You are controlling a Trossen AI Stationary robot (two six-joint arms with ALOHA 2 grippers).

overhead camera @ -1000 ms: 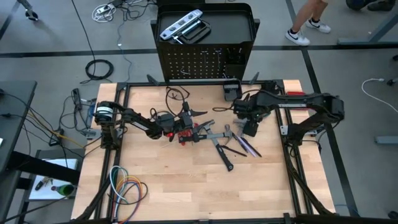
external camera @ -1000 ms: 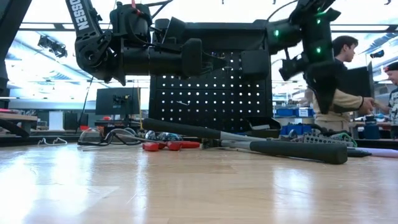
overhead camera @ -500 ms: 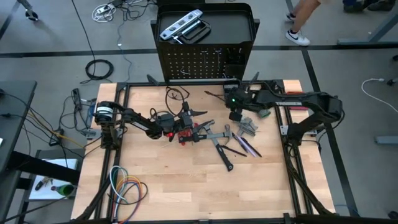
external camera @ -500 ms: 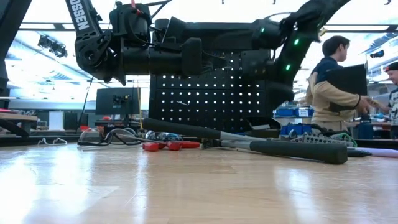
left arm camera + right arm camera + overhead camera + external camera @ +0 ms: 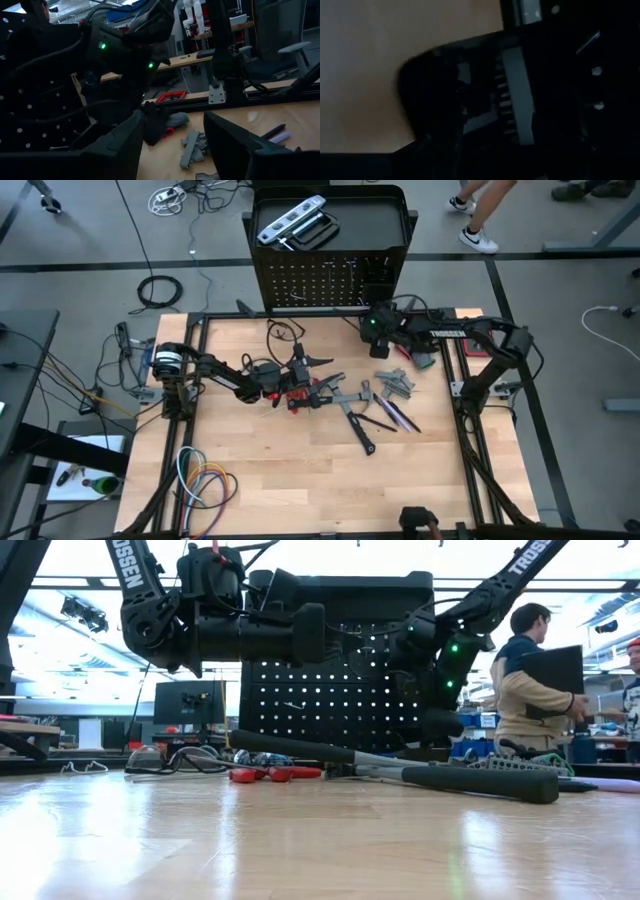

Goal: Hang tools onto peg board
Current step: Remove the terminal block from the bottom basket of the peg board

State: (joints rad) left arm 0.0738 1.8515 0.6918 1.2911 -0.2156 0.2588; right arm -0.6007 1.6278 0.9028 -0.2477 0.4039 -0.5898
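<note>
The black peg board [image 5: 320, 280] stands upright past the table's far edge, and a silver level [image 5: 290, 225] lies on its tray top. On the table lie red-handled pliers [image 5: 295, 396], hammers [image 5: 355, 408], grey wrenches [image 5: 396, 383] and thin screwdrivers [image 5: 402, 418]. My left gripper [image 5: 312, 373] hangs open above the pliers, pointing level toward the table's right; nothing is between its fingers [image 5: 127, 145]. My right gripper [image 5: 373, 332] is tipped downward at the far edge, close to the peg board's foot. It shows only as a dark mass.
A small black box [image 5: 470, 95] sits by the far edge under my right gripper. Coiled coloured cables [image 5: 205, 480] lie at the near left corner. A person [image 5: 525, 680] stands beyond the table on the right. Bare wood lies along the near half.
My right gripper has gone from above the grey wrenches toward the table's far edge and the peg board's foot. It sank a little, rolled and tipped downward on the way. The wrenches it left lie uncovered on the table.
</note>
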